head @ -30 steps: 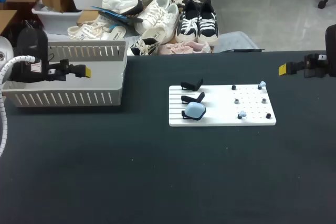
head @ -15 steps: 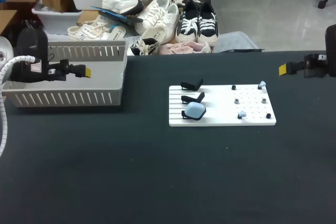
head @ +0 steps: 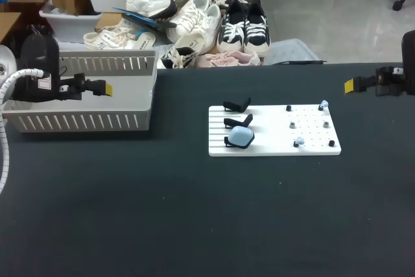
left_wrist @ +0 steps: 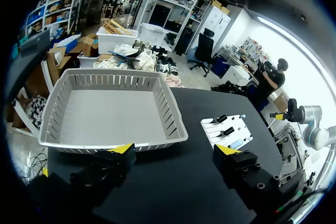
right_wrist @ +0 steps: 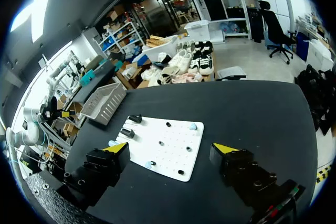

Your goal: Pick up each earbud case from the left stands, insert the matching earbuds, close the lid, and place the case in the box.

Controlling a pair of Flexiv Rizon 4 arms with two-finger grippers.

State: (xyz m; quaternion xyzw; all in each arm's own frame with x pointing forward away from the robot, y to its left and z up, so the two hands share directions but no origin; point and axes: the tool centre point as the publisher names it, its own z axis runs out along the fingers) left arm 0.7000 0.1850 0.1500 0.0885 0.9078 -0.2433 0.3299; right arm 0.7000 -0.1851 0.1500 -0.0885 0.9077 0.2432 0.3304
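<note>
Nothing has changed over the last second: both arms hang where they were and every object sits in the same spot, so the task is paused rather than advancing, and the next pick is not yet begun. The left gripper [head: 107,87] hovers over the grey slatted plastic box [head: 84,121] at the left of the black table [head: 194,225]. The right gripper [head: 349,85] waits near the table's far right edge, well apart from the white flat board [head: 274,150] in the middle. The pale blue rounded earbud case [head: 241,137] rests on the nearest of three black stands [head: 237,104] at the board's left end; the other two stands carry nothing. The pale blue earbuds [head: 299,141] that I judge to match it sit on the pegged right half, one near the front and one at the far corner. The head view sees each gripper side-on and cannot give the gap between its fingers. The wrist views settle it: both pairs of yellow tips are spread wide with nothing between them. The left wrist view also looks into the box, where no case shows on the floor. The right wrist view shows the board ahead of its fingers, with the case at the end beside the box.
</note>
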